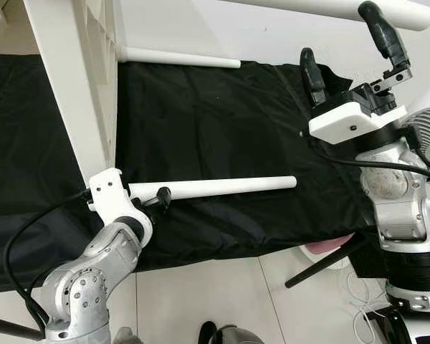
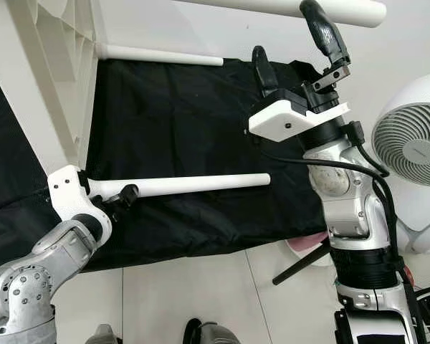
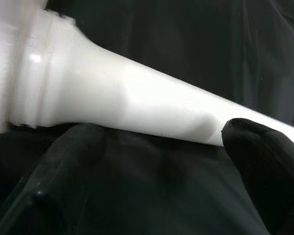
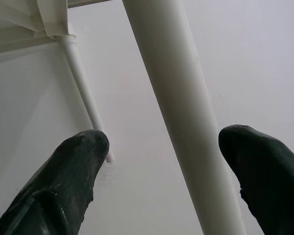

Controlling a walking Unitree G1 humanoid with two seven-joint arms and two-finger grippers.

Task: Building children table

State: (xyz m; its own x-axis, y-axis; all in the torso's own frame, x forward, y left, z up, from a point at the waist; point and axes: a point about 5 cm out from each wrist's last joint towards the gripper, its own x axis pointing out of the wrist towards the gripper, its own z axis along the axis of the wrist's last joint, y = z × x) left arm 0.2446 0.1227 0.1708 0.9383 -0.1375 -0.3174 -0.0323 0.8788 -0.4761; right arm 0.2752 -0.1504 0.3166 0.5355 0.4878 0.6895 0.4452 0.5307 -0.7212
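Note:
The white children's table lies on its side, its top standing on edge at the left over a black cloth. One white leg sticks out of it low over the cloth. My left gripper is open at that leg's base, where the threaded end meets the table; both fingers rest beside the leg. A second leg juts out farther back. My right gripper is raised and open, and a third leg runs just beyond its spread fingers.
A round white fan stands close to my right arm. A pink object and a black rod lie at the cloth's near right edge, with cables on the pale tiled floor.

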